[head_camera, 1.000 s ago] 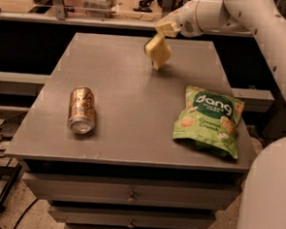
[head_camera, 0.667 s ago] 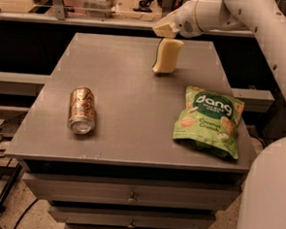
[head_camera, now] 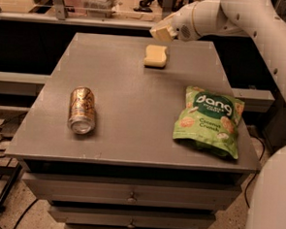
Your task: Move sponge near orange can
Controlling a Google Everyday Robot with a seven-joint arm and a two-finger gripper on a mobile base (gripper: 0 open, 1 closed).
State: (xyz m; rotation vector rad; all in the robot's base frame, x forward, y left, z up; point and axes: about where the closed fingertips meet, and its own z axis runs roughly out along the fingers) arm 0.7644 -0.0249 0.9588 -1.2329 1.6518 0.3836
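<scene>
Camera view: sponge (head_camera: 156,56) is seen lying flat at the far side of the table (head_camera: 134,101), w/ the gripper (head_camera: 162,33) hung just above & behind it, not touching. Nothing's held afaict, but whether the jaws are open or shut can't be told. Orange can (head_camera: 81,110) is laid on its side front-left, well apart from the sponge, and a green snack bag (head_camera: 209,121) is parked front-right.
</scene>
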